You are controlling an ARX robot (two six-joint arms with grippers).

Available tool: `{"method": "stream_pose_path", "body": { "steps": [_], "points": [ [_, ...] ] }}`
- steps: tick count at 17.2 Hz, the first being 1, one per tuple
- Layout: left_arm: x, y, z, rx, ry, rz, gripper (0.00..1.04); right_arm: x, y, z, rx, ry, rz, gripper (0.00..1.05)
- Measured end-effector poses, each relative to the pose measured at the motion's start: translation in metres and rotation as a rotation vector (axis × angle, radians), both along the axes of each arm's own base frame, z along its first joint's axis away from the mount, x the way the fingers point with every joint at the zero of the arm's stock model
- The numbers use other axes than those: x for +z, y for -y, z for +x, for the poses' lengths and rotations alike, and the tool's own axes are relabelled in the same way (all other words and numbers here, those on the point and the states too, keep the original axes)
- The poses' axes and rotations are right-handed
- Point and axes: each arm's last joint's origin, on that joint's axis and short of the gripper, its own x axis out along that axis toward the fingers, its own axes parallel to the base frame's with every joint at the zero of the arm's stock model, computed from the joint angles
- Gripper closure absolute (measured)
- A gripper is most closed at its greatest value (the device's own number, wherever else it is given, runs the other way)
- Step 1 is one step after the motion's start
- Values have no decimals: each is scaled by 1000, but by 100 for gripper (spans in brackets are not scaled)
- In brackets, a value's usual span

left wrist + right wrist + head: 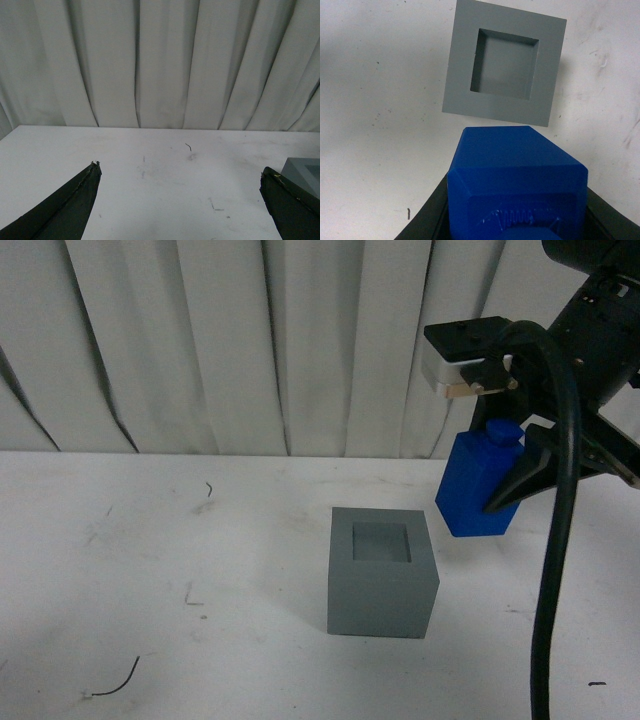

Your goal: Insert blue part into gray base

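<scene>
The gray base [382, 573] is a cube with an empty square recess on top, standing on the white table. My right gripper [520, 480] is shut on the blue part [478, 485] and holds it in the air, tilted, up and to the right of the base. In the right wrist view the blue part [517, 185] sits between the black fingers [427, 220], with the base [504, 70] and its open recess beyond it. My left gripper [180, 200] is open and empty above the table; a corner of the base [305, 172] shows beside one finger [287, 207].
The white table [150, 570] carries small dark marks and a thin wire piece [118, 680] near the front left. A pleated white curtain [250, 340] hangs behind the table. The right arm's black cable [555, 570] hangs down at the right.
</scene>
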Motion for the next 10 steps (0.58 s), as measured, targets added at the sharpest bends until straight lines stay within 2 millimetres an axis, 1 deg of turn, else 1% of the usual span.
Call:
{"method": "stream_pose_path", "body": {
  "steps": [2, 4, 6, 7, 10],
  "points": [
    [0, 0, 0, 0, 0, 0, 7, -7, -14, 4, -53, -32, -4, 58],
    [0, 0, 0, 0, 0, 0, 7, -16, -35, 6, -92, -65, 2, 58],
    [0, 0, 0, 0, 0, 0, 7, -17, -51, 5, -125, -73, 12, 58],
    [0, 0, 0, 0, 0, 0, 7, -17, -57, 4, -153, -74, 20, 58],
    [0, 0, 0, 0, 0, 0, 7, -23, -66, 1, -209, -99, 16, 58]
  ]
}}
